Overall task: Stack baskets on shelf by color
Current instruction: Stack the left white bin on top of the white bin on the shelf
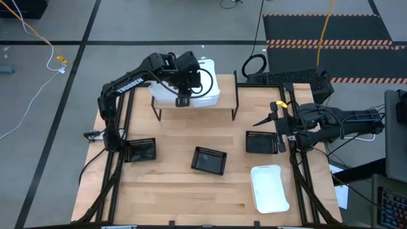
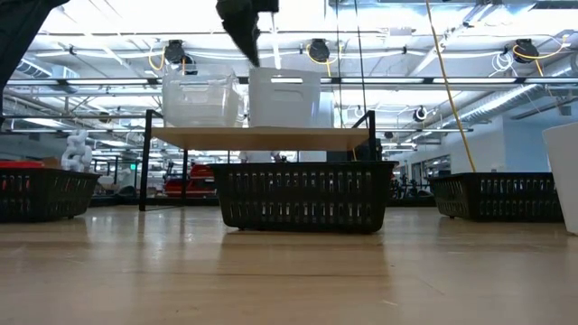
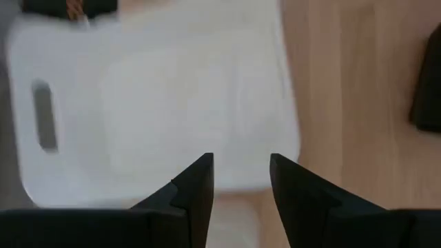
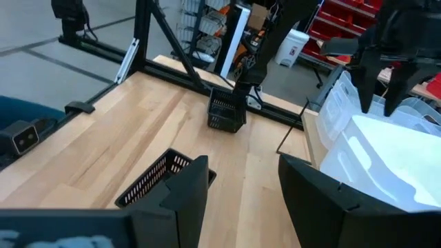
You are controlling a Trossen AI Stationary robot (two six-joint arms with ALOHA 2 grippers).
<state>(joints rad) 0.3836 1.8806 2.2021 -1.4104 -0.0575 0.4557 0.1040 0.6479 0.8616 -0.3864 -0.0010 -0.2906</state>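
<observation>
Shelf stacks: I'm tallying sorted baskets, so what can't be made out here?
- High view: the left arm covers the clear basket and part of the white basket on the shelf; stack counts unreadable.
- Low view: nested layers in either can't be told apart.
- Left wrist view: blurred; the white basket's interior shows no layer edges beyond the left gripper.

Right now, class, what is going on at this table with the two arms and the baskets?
The left hand hangs open over a white basket standing on the shelf, beside a clear basket. The right hand waits open near the table's right edge, above a black basket. Two more black baskets and another white basket sit on the table.
</observation>
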